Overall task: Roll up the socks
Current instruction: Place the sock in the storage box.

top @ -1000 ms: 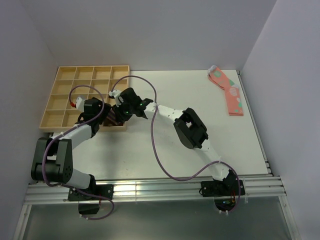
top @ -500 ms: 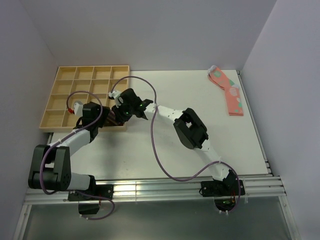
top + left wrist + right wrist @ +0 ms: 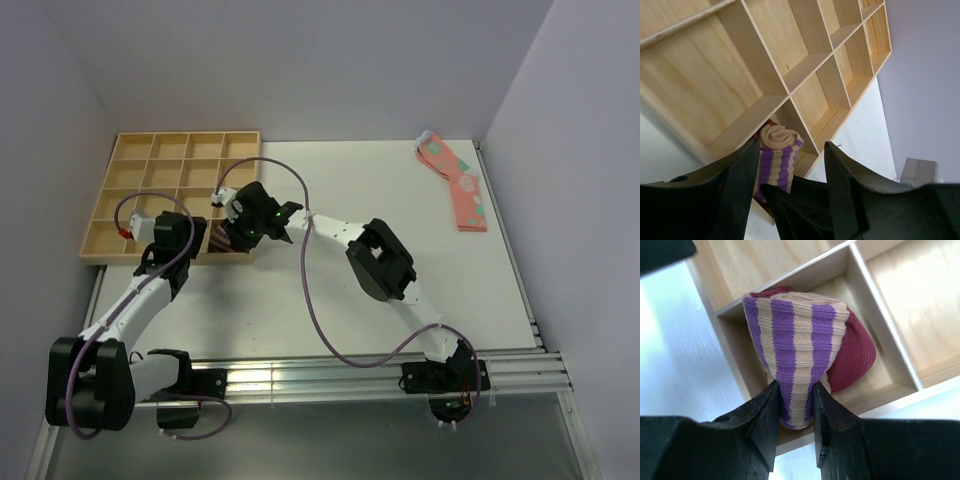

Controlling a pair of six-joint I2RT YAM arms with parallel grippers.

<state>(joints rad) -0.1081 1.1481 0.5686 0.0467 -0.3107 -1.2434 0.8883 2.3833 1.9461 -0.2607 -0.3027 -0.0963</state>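
A rolled purple-and-cream striped sock with a dark red heel stands in the near-right compartment of the wooden tray. My right gripper is shut on its lower end. The roll also shows in the left wrist view and in the top view. My left gripper is open and empty, drawn back just left of the roll; in the top view it sits over the tray's near edge. A flat pink sock pair lies at the far right of the table.
The wooden tray's other compartments hold nothing. A purple cable loops over the table between the arms. Grey walls close in the left, back and right sides.
My left arm has pulled back to the left and toward the near edge, away from the rolled sock. My right gripper has stayed on the roll at the tray.
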